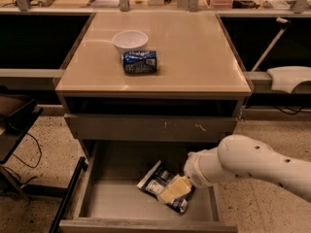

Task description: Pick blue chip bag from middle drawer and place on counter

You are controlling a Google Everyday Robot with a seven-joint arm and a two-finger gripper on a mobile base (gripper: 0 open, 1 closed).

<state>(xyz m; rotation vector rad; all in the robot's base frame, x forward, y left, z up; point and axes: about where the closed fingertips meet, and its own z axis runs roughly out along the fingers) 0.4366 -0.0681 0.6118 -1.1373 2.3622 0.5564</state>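
The blue chip bag (153, 181) lies crinkled on the floor of the open middle drawer (114, 204), right of its middle. My gripper (174, 190), pale yellow at the end of the white arm (243, 164), reaches in from the right. It sits low in the drawer, right on top of the bag's right half and hiding part of it. The beige counter (194, 57) is above, on top of the cabinet.
A blue soda can (140, 62) lies on its side on the counter, with a white bowl (129, 41) just behind it. A shut grey drawer front (146, 127) with pale scratches overhangs the open drawer. A dark chair (14, 125) stands at the left.
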